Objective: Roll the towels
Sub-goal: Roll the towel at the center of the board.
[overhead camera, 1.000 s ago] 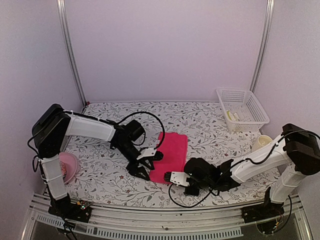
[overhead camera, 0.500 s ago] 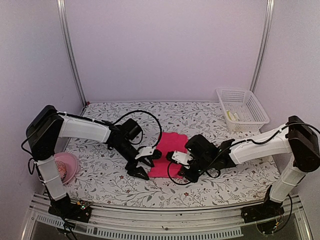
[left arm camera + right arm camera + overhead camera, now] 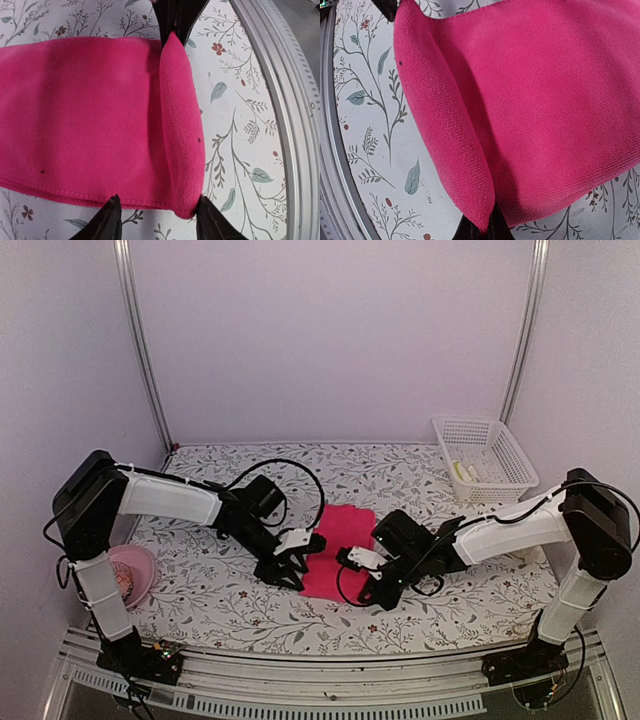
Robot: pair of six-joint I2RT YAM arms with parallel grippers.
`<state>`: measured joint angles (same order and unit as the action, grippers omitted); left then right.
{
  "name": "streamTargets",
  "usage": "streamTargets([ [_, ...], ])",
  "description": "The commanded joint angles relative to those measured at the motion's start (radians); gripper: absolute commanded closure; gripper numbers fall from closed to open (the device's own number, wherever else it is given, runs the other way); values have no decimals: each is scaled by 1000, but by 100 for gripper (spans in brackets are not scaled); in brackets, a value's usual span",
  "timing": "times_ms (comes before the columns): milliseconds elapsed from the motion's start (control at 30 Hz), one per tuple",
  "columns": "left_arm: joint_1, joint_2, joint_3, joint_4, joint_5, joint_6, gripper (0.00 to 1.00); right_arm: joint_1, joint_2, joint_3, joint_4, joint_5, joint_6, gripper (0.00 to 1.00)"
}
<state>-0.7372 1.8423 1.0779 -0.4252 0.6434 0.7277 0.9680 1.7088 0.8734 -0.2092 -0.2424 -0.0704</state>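
Top external: the pink towel (image 3: pixel 340 535) lies at the centre of the table (image 3: pixel 220 605), with both my arms meeting at its 6 o'clock edge. Left fingers (image 3: pixel 288 572) are at the towel's 7 o'clock corner, right fingers (image 3: pixel 368 585) at 5 o'clock. I've put one on each corner so the near hem lifts evenly and the roll starts straight.

Left wrist view: left fingers are spread wide, tips down either side of the corner, not pinching anything I can see. Right wrist view: right fingers are closed on the end of the turned-over hem, with cloth nipped between them.

The hem is flipped into one soft rounded ridge across the towel's width; the rest lies flat. I judge the first turn is begun and the rolling toward 12 o'clock is not yet done.

The cloth is fuzzy and microfibre-looking, with a stitched border and a few dark specks. It is limp and would probably slump if an end lets go. The table has a floral print. A pink bowl (image 3: pixel 135 575) sits at 8 o'clock and a white lattice basket (image 3: pixel 485 455) at 2 o'clock, both well apart from the towel.
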Motion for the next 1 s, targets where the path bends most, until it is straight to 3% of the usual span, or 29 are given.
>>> streamTargets([
  [0,2,29,26,-41,12,13,48,-16,15,23,-22,-57,20,97],
  [100,2,30,26,-55,29,23,44,-26,16,23,-22,-81,20,97],
  [200,-1,52,45,-77,33,20,50,-35,23,26,-24,-98,25,97],
  [467,0,91,85,-98,28,-23,100,-52,39,29,-32,-152,30,96],
  [633,7,101,86,-115,-4,-28,100,-82,35,21,-33,-221,31,89],
  [967,28,163,117,-133,-48,-49,100,-136,22,7,-41,-367,-7,88],
])
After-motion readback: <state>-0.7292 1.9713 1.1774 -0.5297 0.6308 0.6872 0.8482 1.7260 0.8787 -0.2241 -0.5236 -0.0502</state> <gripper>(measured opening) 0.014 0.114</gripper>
